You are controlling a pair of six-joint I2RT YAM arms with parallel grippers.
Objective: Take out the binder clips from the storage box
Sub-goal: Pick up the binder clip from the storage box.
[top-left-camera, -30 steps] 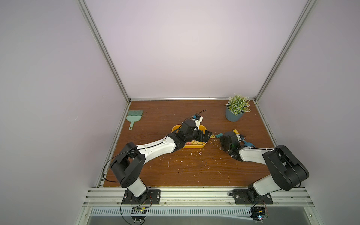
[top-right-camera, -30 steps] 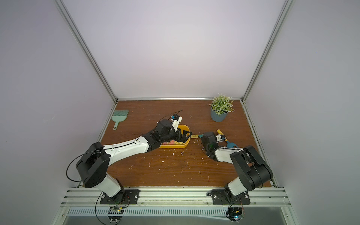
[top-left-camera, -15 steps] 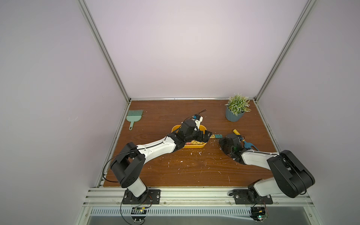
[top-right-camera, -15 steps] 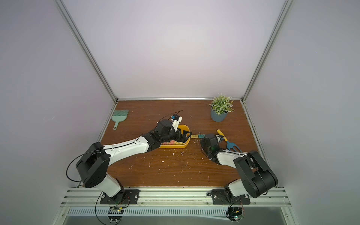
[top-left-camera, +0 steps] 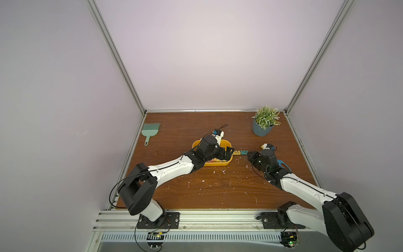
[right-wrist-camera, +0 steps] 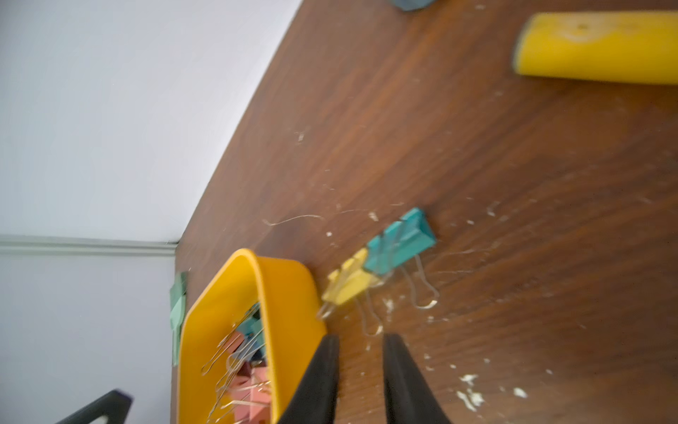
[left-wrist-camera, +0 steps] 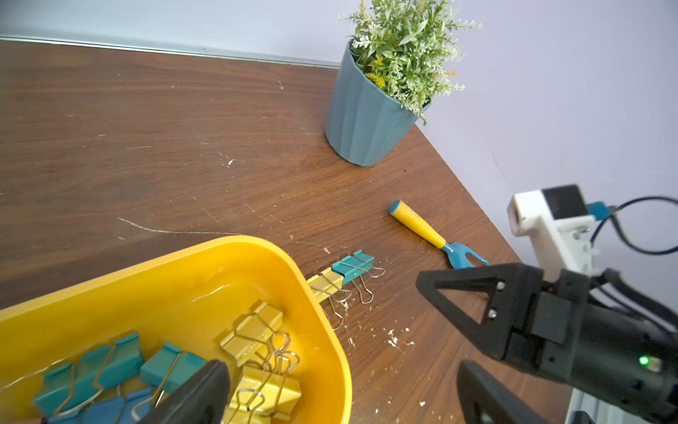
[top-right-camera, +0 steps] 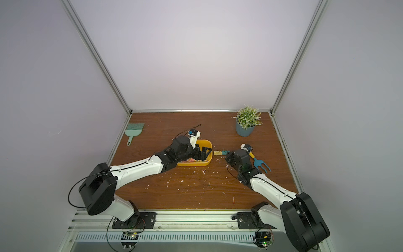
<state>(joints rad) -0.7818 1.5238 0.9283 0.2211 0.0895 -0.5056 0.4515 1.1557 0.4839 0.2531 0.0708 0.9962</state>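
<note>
In both top views, the left claw (top-left-camera: 227, 152) hung wide open and empty over the storage box (top-left-camera: 218, 164), at the end nearest the right arm. Just outside that end wall, a yellow clip (top-left-camera: 236, 152) and a teal clip (top-left-camera: 244, 152) lay on the worktop (top-left-camera: 218, 192). The right claw (top-left-camera: 249, 156) sat just beyond them.

In the left wrist view, most binder clips (left-wrist-camera: 253, 326) were inside the box, yellow and teal, with their wire loops overlapping. The step looked like the right arm's next pick. It would go best to close on one folded body rather than on the loops, since tangled wires could drag a neighbour up.

In the right wrist view, the right claw's fingers (right-wrist-camera: 323, 367) stood a little apart with nothing between them, low beside the box's outer wall. Pink clips (right-wrist-camera: 257, 385) showed inside. That claw would do well to keep off the wall and the two clips lying outside the box.
</note>
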